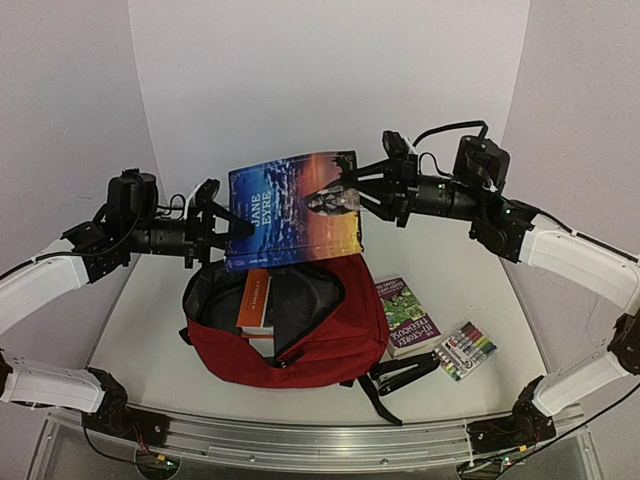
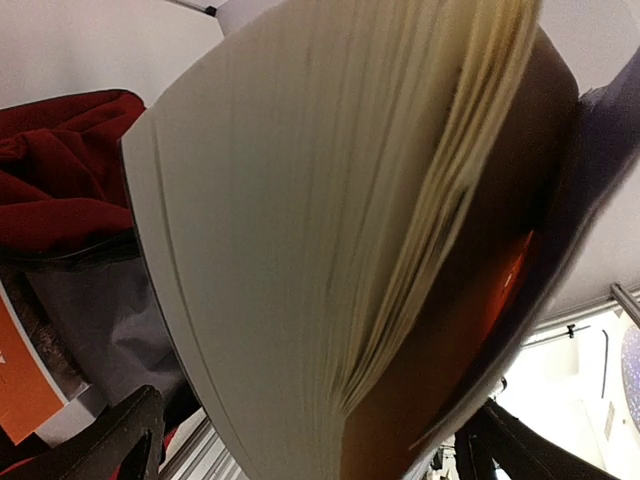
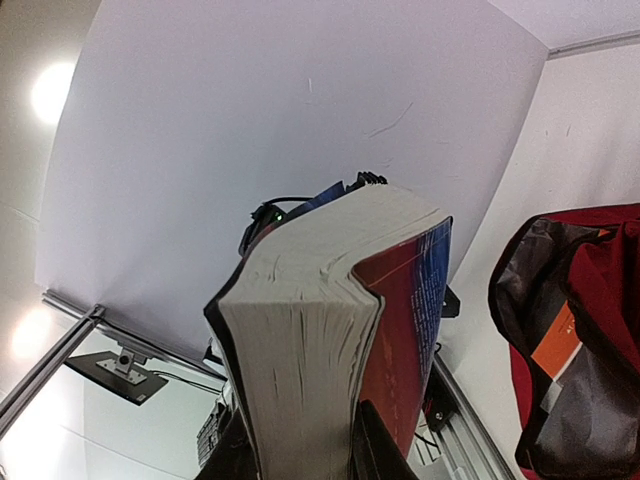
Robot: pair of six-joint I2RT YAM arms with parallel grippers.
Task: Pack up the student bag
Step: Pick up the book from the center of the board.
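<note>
Two grippers, one paperback between them.

Overhead view: paperback [image 1: 290, 210], blue-and-orange cover reading JANE EYRE, held in the air above the backpack [image 1: 320, 345]. Right gripper [image 1: 352, 190] pinched on the paperback's right edge. Left gripper [image 1: 228, 228] at its left edge, jaws spread wide. Backpack is dark red and lies on the table [image 1: 150, 320] between the two arms, main compartment unzipped and gaping, grey lining showing, an orange-spined book [image 1: 255, 300] standing inside. To the backpack's right on the table: green-covered book [image 1: 405, 315], then a pack of markers [image 1: 468, 352].

Left wrist view: fanned page edges of the paperback fill the picture. Dark fingers [image 2: 115, 440] sit far apart at the bottom corners with the pages between them. Red backpack fabric at left.

Right wrist view: paperback seen end-on, clamped at the bottom between both fingers [image 3: 385, 445]. Open backpack at the right edge, orange-spined book visible inside.
</note>
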